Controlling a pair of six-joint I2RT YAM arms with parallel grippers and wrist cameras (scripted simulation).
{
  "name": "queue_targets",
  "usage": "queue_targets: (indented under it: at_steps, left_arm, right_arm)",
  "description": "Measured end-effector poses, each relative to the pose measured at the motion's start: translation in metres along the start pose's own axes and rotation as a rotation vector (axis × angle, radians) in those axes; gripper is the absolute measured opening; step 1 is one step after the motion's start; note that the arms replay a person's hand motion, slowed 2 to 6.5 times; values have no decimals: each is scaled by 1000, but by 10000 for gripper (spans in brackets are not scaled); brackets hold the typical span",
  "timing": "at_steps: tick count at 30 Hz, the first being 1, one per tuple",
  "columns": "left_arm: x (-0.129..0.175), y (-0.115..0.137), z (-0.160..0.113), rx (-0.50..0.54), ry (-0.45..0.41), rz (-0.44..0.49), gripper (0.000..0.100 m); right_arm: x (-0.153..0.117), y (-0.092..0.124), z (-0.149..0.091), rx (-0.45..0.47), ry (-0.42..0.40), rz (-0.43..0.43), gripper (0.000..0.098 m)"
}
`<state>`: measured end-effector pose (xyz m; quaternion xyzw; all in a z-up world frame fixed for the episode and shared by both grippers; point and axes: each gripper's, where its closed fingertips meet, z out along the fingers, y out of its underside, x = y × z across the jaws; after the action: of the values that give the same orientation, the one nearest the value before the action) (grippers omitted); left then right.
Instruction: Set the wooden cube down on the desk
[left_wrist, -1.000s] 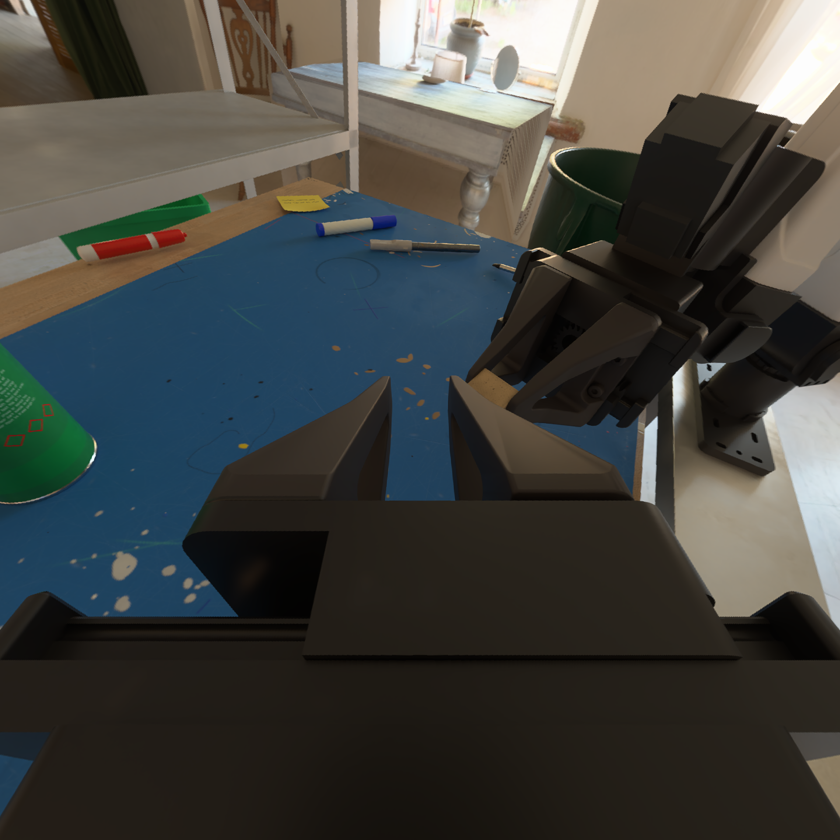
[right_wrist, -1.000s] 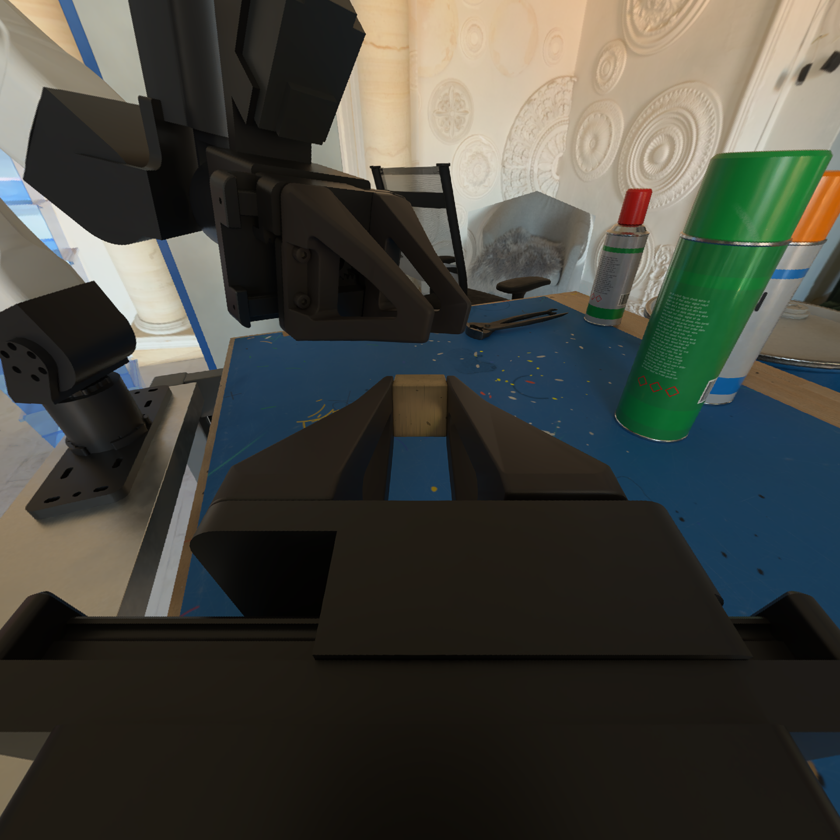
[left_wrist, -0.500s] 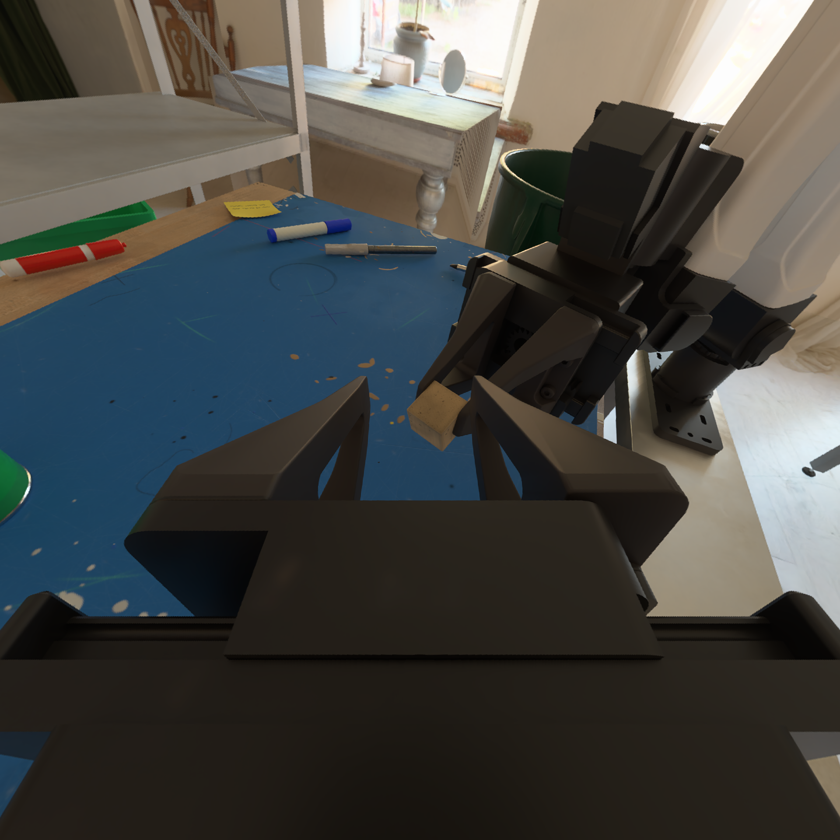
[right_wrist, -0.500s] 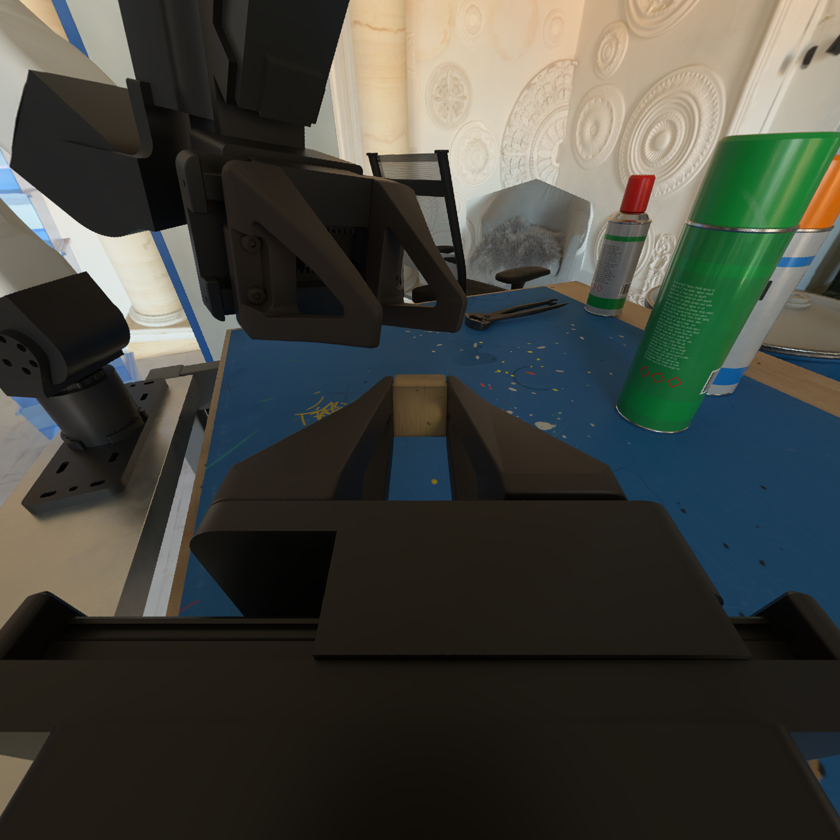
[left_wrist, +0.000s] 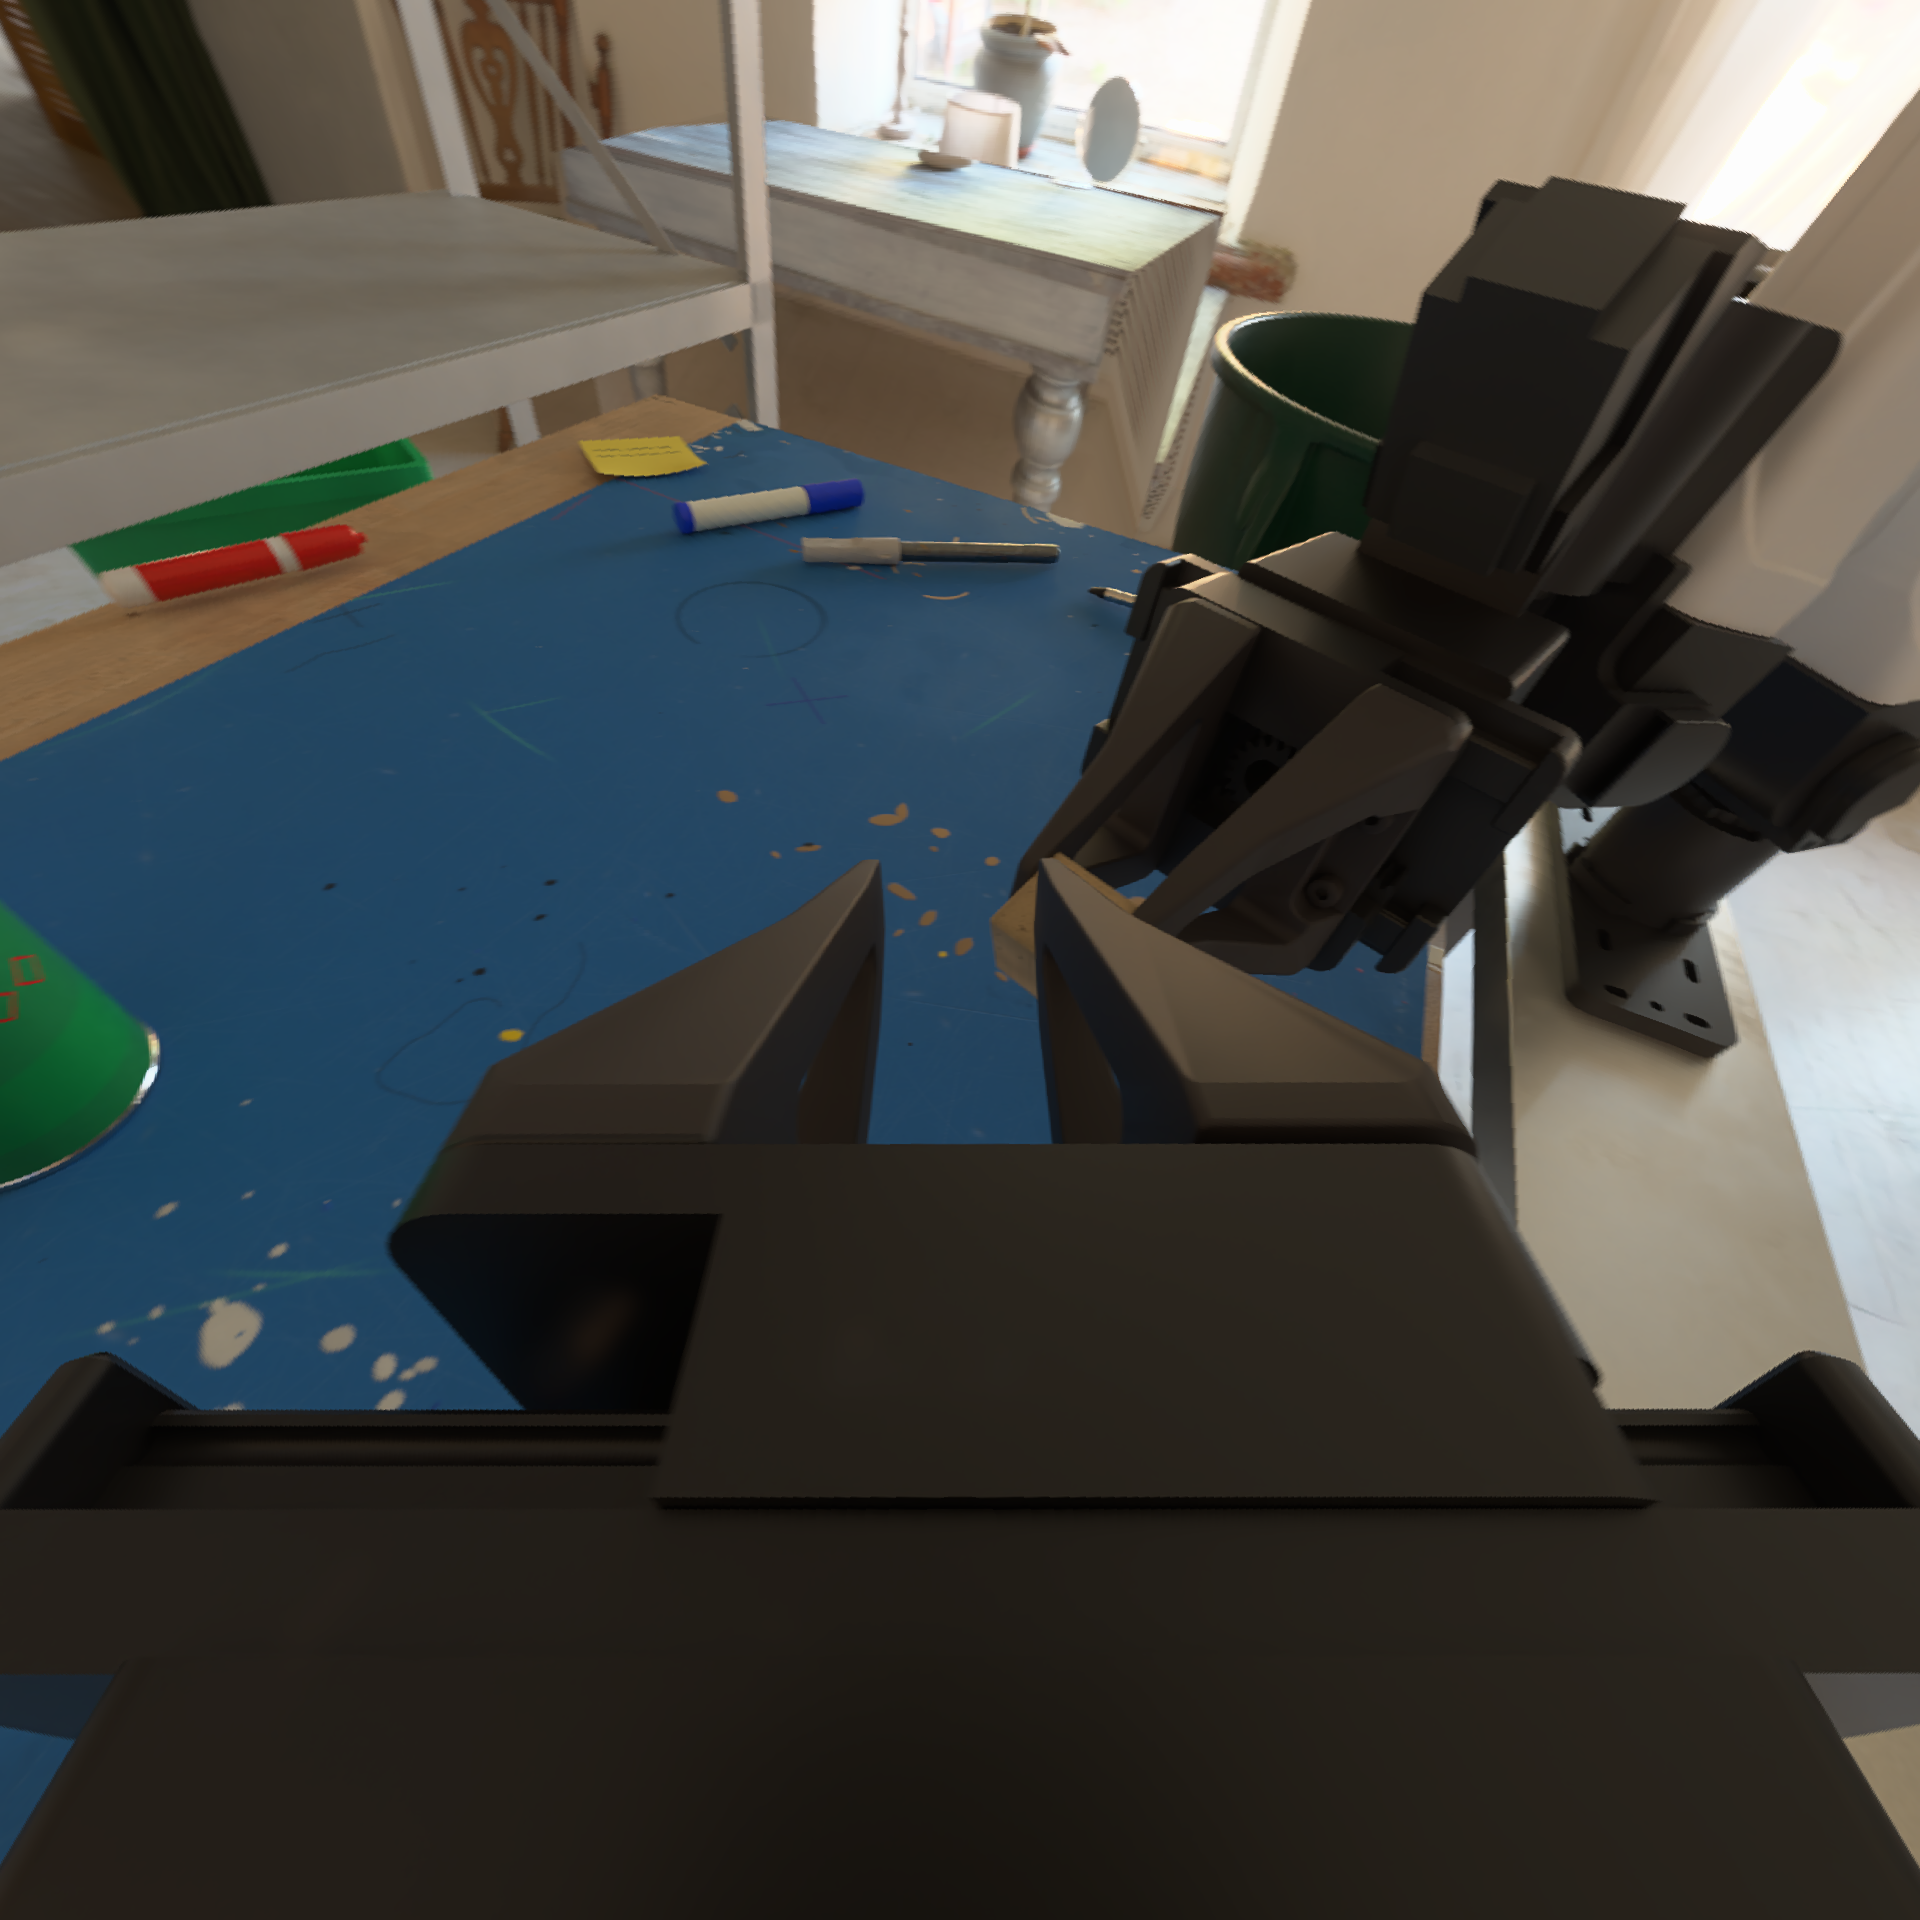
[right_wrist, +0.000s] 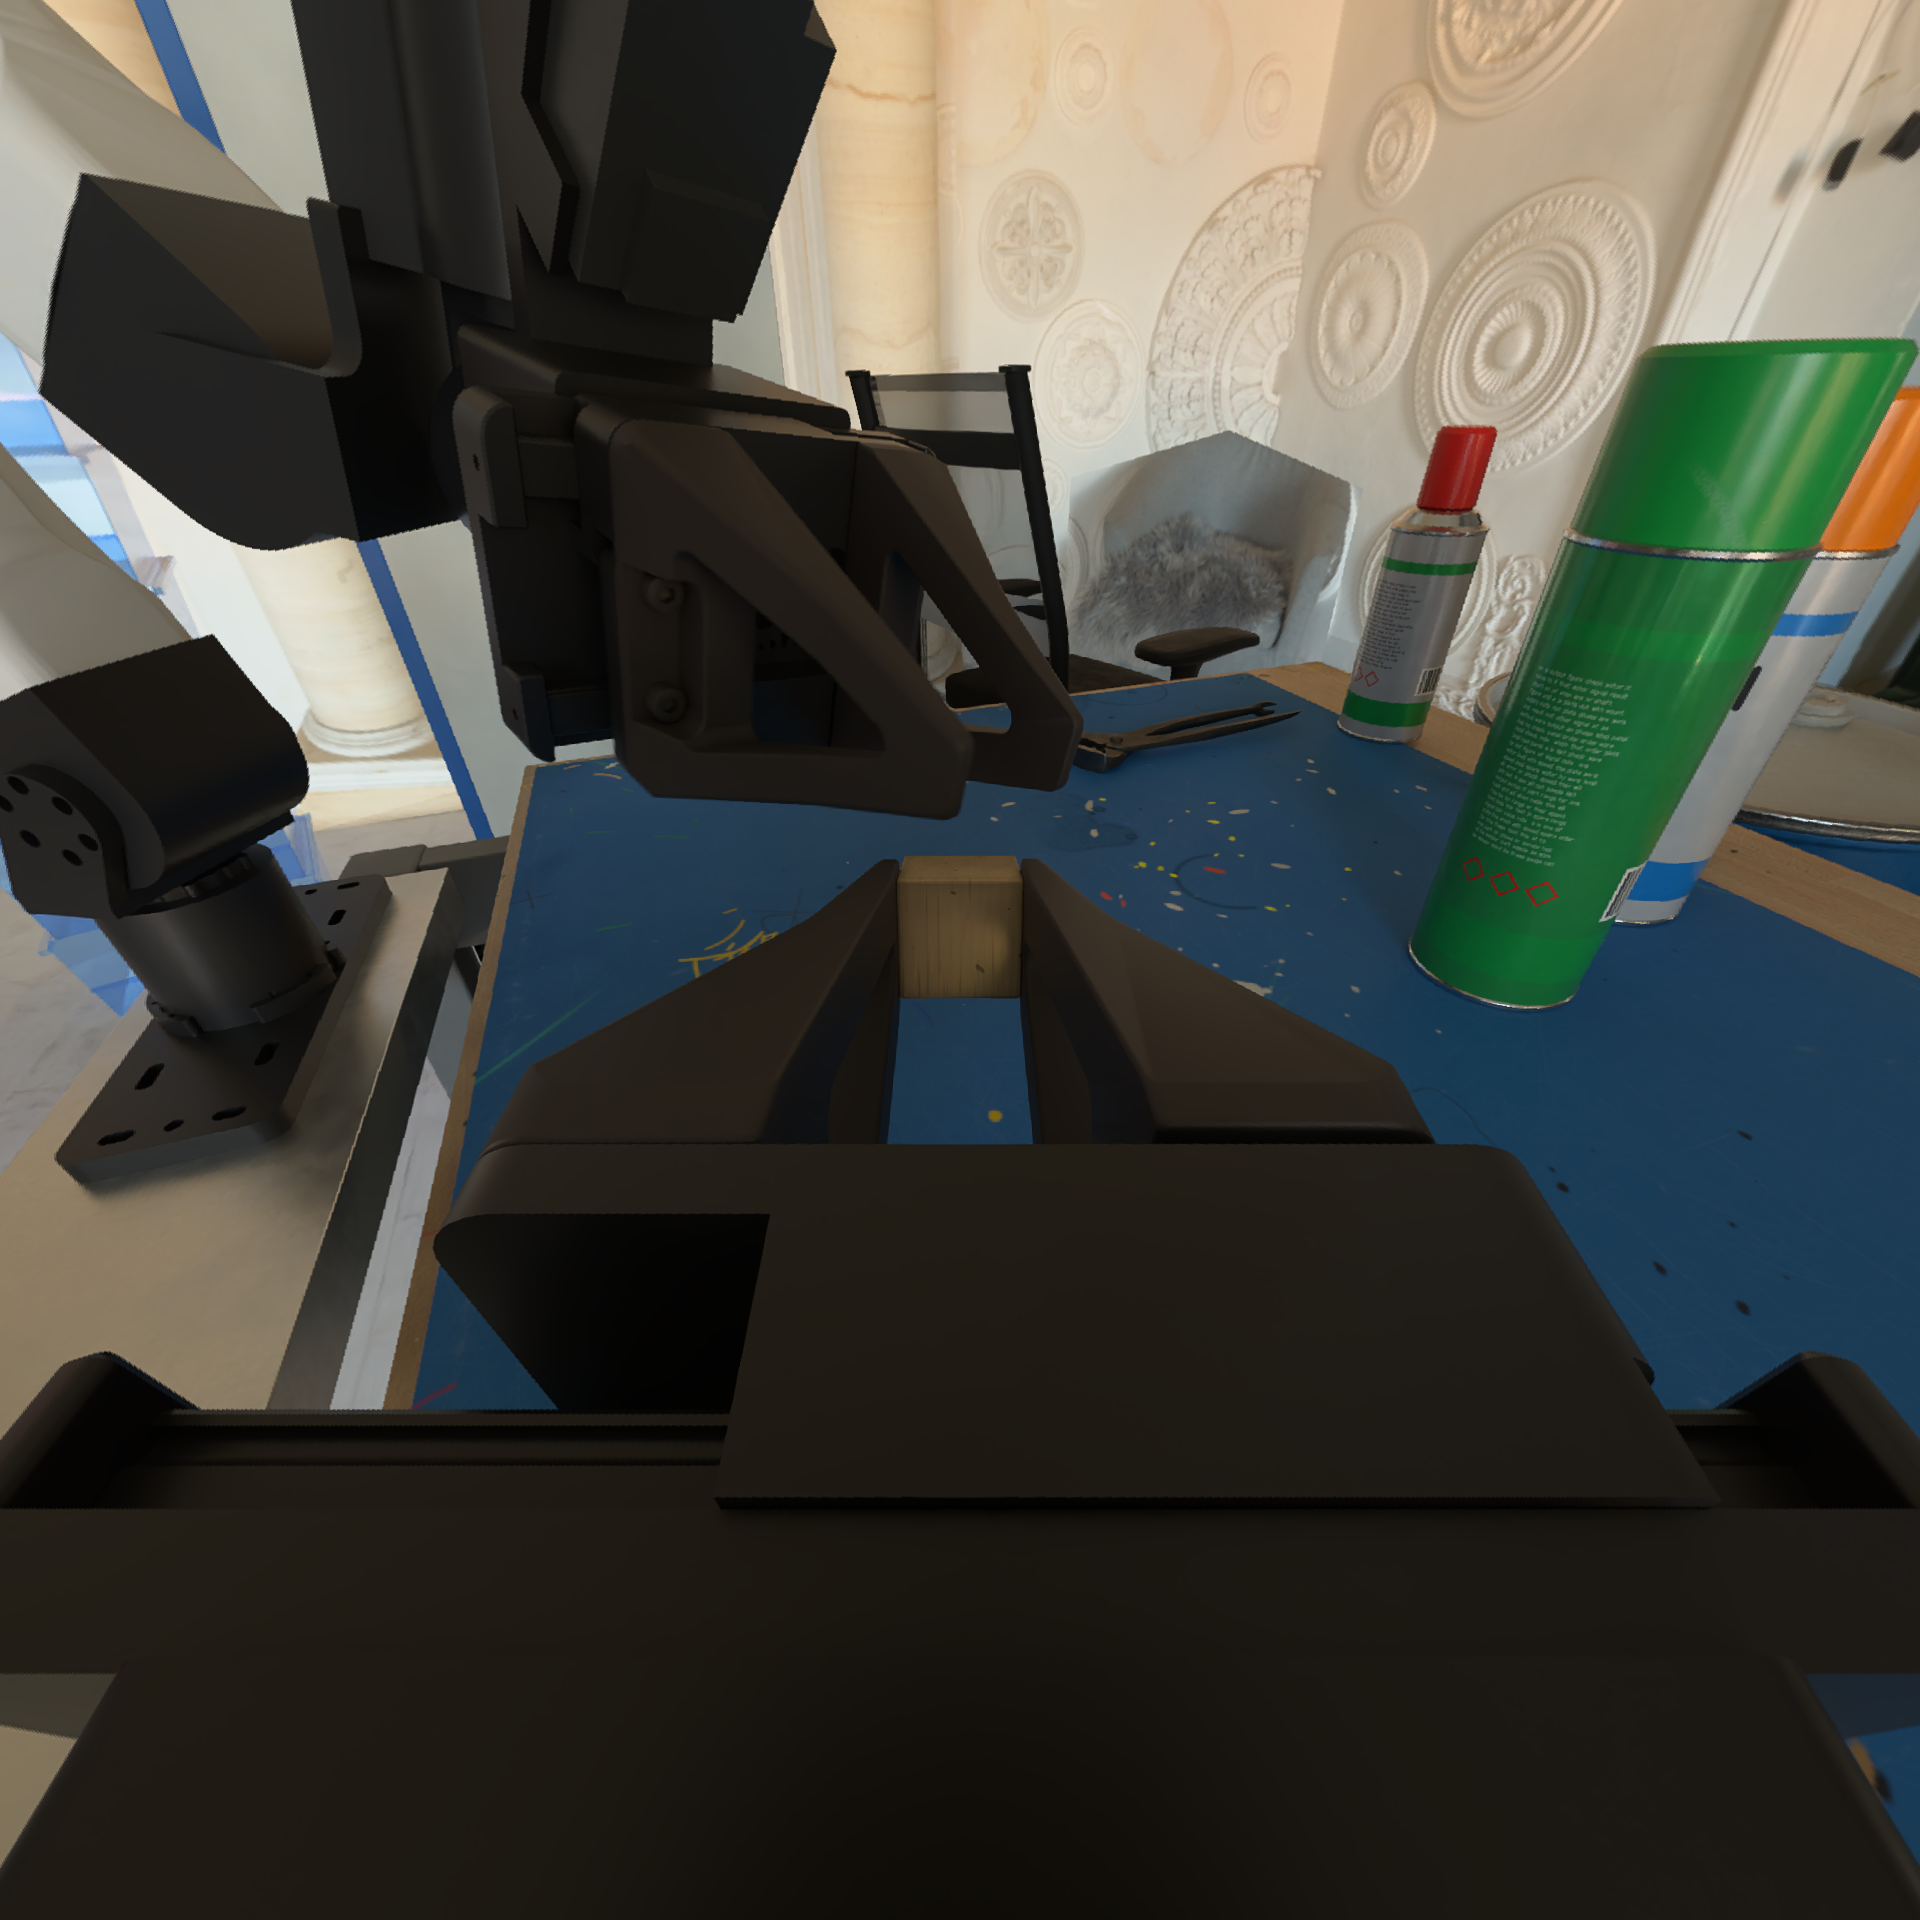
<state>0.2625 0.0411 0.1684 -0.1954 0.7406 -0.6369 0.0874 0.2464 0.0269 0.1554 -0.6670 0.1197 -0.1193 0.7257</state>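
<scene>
The wooden cube is a small pale block clamped between my right gripper's fingertips, held low over the blue mat of the desk. My left gripper has its jaws a little apart with nothing between them. It hangs just above and beyond the cube in the right wrist view. In the left wrist view the cube peeks out beside my left gripper's right finger, with the right gripper shut on it from the right.
A green spray can, a white can with an orange cap, a small red-capped can and pliers stand on one side. A blue marker, a red marker, a pen and a shelf lie on the other.
My left gripper spread its jaws wider, then narrowed them again, swinging toward the cube and back. The right gripper kept hold of the cube and barely moved.
</scene>
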Motion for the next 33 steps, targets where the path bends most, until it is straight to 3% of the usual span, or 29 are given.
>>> queue_targets:
  at_steps: [4, 9, 23, 33]
  left_arm:
    - [-9, -1, -3, -2, -43, 0, 206]
    - [-10, 0, -4, -7, -25, -26, 219]
    - [10, 0, -1, -8, 67, -7, 403]
    - [6, 4, 2, -29, 40, -8, 364]
  right_arm:
    - [2, -1, -1, 7, 0, 1, 190]
    - [3, -1, -2, 2, 6, -5, 190]
    - [1, 3, 0, -13, 7, -2, 190]
    - [1, 3, 0, -12, 11, -5, 190]
